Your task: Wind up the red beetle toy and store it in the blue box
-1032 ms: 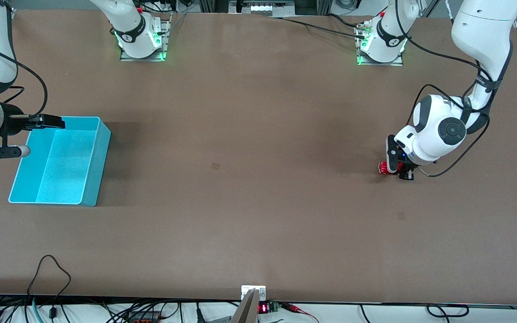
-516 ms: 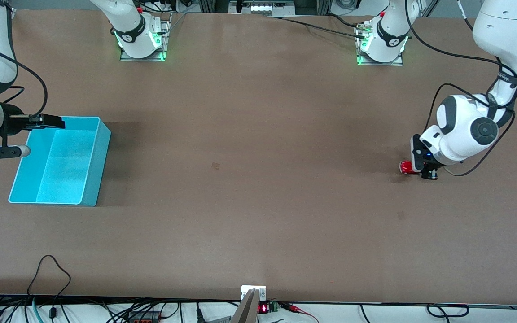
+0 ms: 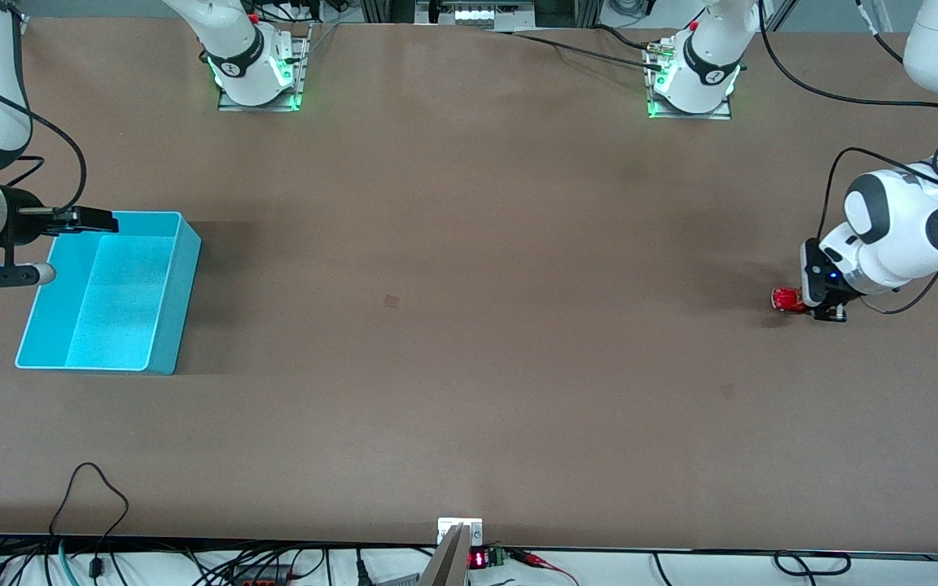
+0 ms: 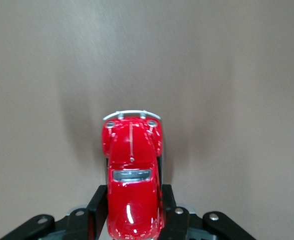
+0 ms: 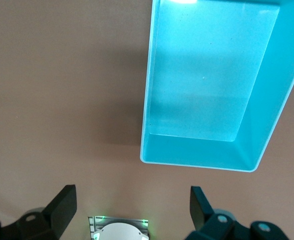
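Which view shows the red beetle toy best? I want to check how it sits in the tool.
The left wrist view: the red beetle toy fills the centre, its rear between the left tool's fingers. The front view shows only a small red speck beside that tool. The right wrist view shows just the blue box.

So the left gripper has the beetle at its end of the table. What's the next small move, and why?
Probably open the fingers and let it go. The left gripper pinches the red beetle toy by its rear, wheels on the table, nose toward the blue box at the right arm's end, bare table between. The right gripper waits open over that box's corner.
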Motion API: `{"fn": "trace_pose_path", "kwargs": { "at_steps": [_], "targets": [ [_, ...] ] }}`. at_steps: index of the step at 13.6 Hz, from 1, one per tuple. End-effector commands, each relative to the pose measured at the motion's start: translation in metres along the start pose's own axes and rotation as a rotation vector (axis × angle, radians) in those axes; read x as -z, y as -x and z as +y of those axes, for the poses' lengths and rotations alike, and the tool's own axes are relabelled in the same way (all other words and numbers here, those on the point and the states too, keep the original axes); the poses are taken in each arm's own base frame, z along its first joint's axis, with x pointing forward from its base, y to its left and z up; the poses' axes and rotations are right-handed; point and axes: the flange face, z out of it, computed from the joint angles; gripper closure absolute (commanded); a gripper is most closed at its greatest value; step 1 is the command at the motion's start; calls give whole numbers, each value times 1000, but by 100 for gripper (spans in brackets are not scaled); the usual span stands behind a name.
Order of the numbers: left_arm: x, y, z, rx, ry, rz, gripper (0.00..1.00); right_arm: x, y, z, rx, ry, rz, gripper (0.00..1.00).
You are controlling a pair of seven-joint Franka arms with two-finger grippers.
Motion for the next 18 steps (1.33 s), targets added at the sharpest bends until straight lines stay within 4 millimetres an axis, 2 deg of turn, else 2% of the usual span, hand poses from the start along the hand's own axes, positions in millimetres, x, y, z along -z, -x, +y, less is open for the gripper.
{"fn": "trace_pose_path", "kwargs": {
  "at_steps": [1, 4, 7, 10, 12, 16, 18],
  "targets": [
    [24, -19, -14, -62, -8, -2, 0, 0, 2, 0, -4, -4, -8, 0],
    [87, -68, -38, -147, 21, 12, 0, 0, 2, 0, -4, -4, -8, 0],
    [122, -95, -51, -192, 107, 34, 0, 0, 2, 0, -3, -5, -10, 0],
    [142, -104, -61, -155, 87, 35, 0, 0, 2, 0, -3, -5, -10, 0],
    [147, -103, -67, -29, 75, 29, 0, 0, 2, 0, -3, -5, -10, 0],
    [150, -102, -70, 454, 65, 15, 0, 0, 2, 0, -3, -5, -10, 0],
    [167, -94, -81, 682, 26, 13, 0, 0, 2, 0, -1, -5, -11, 0]
  ]
}}
